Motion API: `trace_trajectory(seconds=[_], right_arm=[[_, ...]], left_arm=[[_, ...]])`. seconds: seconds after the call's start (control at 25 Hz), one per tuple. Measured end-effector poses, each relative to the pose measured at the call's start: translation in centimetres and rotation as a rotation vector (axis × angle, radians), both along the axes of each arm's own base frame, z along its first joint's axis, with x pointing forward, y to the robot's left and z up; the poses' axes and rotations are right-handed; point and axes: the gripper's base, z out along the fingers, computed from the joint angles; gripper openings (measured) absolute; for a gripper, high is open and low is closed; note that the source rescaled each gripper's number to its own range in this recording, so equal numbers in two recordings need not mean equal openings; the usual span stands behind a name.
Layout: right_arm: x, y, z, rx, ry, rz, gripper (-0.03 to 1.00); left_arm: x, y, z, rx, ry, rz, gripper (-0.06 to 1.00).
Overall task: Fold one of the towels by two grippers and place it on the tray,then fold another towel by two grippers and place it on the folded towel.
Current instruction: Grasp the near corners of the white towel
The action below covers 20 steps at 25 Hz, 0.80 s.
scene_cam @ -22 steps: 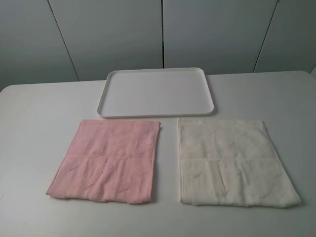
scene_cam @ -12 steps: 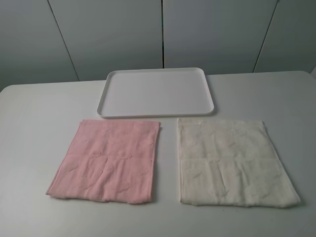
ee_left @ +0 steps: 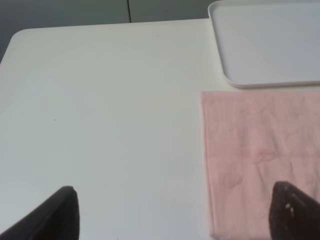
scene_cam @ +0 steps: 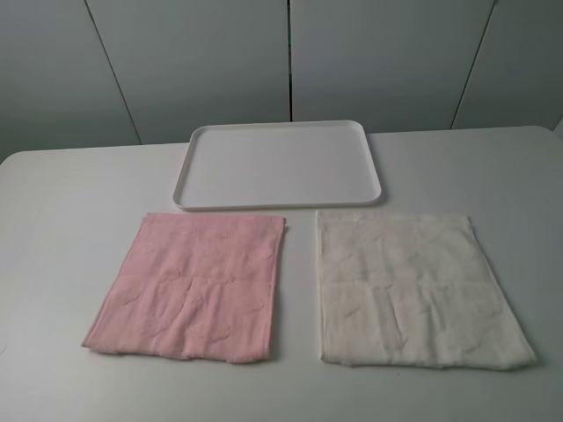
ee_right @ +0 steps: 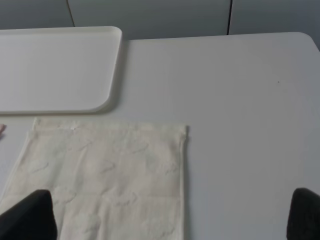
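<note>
The cream-white towel (scene_cam: 413, 288) lies flat on the table at the right, and it also shows in the right wrist view (ee_right: 107, 175). The pink towel (scene_cam: 192, 285) lies flat at the left, seen too in the left wrist view (ee_left: 260, 160). Behind both sits the white tray (scene_cam: 278, 164), with nothing in it. Neither arm appears in the high view. My left gripper (ee_left: 175, 217) is open, hovering above the table at the pink towel's outer edge. My right gripper (ee_right: 170, 220) is open above the table, short of the cream towel's near edge. Nothing is between either pair of fingers.
Both towels rest on a white table (scene_cam: 70, 229) with rounded corners. Grey cabinet panels (scene_cam: 290, 53) stand behind it. A strip of bare tabletop runs between the two towels.
</note>
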Motion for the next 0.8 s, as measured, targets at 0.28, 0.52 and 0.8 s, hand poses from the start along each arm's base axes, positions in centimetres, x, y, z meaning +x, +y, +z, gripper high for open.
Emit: trace_trajectory(seconds=[0.28,0.52,0.8], right_arm=[[0.0,0.0,0.0,0.0,0.0,0.0,1.0],[0.0,0.0,0.0,0.0,0.0,0.0,1.0],[0.0,0.0,0.0,0.0,0.0,0.0,1.0]], left_arm=[[0.0,0.0,0.0,0.0,0.0,0.0,0.99],[0.0,0.0,0.0,0.0,0.0,0.0,0.99],[0.0,0.0,0.0,0.0,0.0,0.0,0.99]])
